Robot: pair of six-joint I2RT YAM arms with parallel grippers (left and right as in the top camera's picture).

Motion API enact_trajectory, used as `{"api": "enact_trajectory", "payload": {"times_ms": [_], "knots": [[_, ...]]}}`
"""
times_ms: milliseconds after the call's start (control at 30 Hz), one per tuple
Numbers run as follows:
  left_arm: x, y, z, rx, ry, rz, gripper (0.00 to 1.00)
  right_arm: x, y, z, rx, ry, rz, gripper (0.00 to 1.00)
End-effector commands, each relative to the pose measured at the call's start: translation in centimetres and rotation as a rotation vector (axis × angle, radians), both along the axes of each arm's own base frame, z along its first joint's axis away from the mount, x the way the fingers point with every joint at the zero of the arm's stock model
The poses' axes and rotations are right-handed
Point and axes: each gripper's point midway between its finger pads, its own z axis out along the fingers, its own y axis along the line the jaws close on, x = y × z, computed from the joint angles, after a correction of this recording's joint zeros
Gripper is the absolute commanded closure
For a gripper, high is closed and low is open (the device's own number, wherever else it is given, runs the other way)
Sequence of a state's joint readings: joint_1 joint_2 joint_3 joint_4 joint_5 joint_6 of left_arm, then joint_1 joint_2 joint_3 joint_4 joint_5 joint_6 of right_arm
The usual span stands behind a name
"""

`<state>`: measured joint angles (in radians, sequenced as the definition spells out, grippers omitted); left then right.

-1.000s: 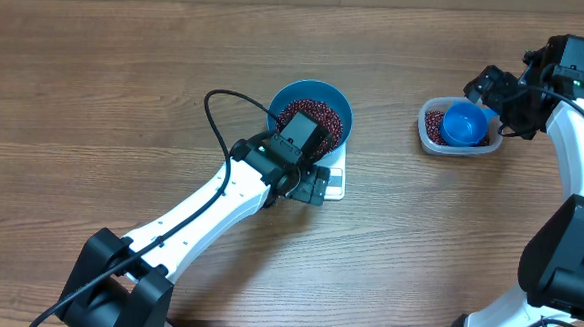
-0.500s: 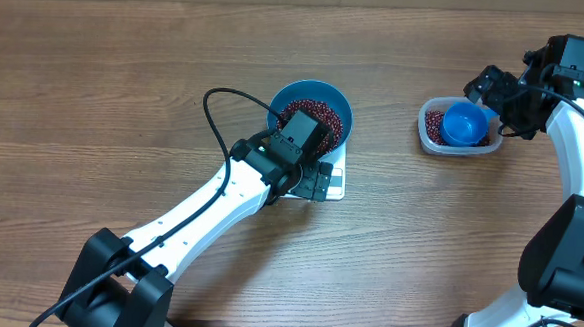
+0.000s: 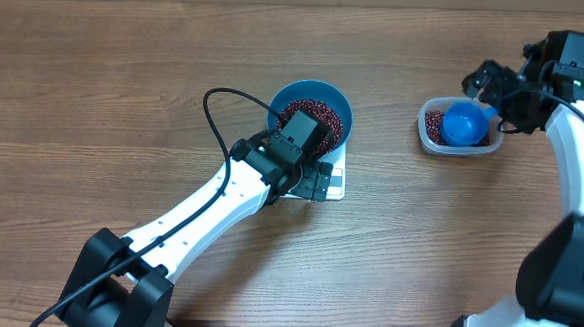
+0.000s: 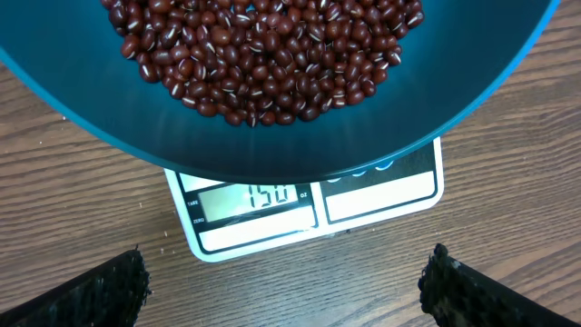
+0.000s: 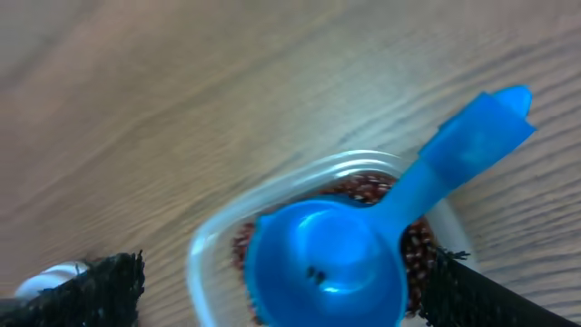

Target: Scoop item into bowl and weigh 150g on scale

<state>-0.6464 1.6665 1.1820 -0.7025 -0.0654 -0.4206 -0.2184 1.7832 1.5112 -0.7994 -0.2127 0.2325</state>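
The blue bowl holds a heap of dark red-brown beans and stands on the white scale. In the left wrist view the bowl with its beans overhangs the scale, whose display shows 150. My left gripper hangs open just in front of the scale, over bare wood, with nothing between its fingers. My right gripper is open and hovers above the small blue scoop, which lies in a clear tub of beans.
The clear tub with the scoop sits at the right of the table, close below the right gripper. A black cable loops off the left arm beside the bowl. The left gripper covers the scale's near edge.
The right gripper has shifted slightly up and away from the tub, and its view is blurred. The left arm, bowl and scale stand as before.
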Motion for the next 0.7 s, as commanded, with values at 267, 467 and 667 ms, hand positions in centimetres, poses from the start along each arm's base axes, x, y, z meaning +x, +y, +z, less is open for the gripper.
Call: {"api": "enact_trajectory", "payload": {"times_ms": [267, 467, 667], "knots": [[0.2, 0.4, -0.3, 0.008, -0.001, 0.031, 0.00, -7.0, 4.5, 21.3, -0.089, -0.519, 0.074, 0.00], [0.2, 0.5, -0.3, 0.009, 0.000, 0.031, 0.00, -10.9, 5.1, 20.8, -0.093, -0.542, 0.074, 0.00], [0.2, 0.4, -0.3, 0.008, -0.001, 0.031, 0.00, -13.8, 5.5, 14.5, -0.070, -0.421, 0.075, 0.00]]}}
